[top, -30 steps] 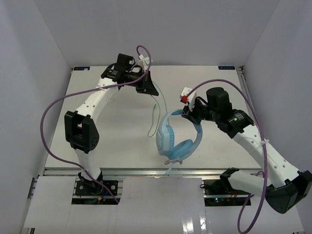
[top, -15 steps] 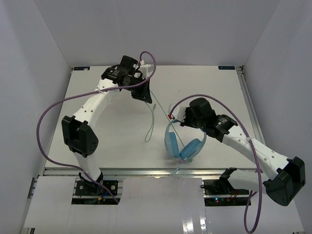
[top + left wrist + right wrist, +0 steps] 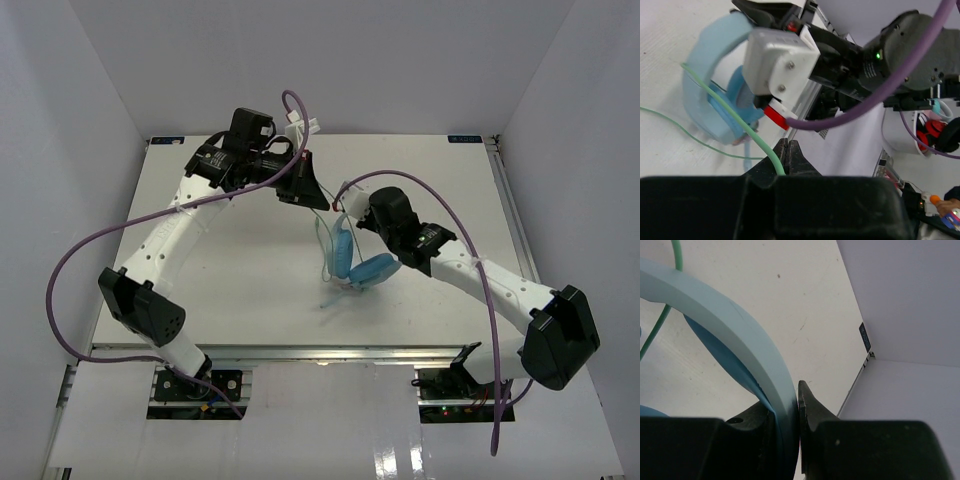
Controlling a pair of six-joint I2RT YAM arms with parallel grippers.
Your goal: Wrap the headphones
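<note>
Two grips | left hand (image 3: 788, 148) pinches cable (image 3: 740, 119) | right hand (image 3: 788, 401) pinches headphones (image 3: 715, 300) band, apparently lifted

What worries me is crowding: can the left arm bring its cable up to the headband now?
Probably yes: the left gripper, shut on the cable, sits close to the headband, though the right gripper clamped on that band crowds the gap.

Headphones (image 3: 372, 268) over table (image 3: 230, 285) centre
</note>
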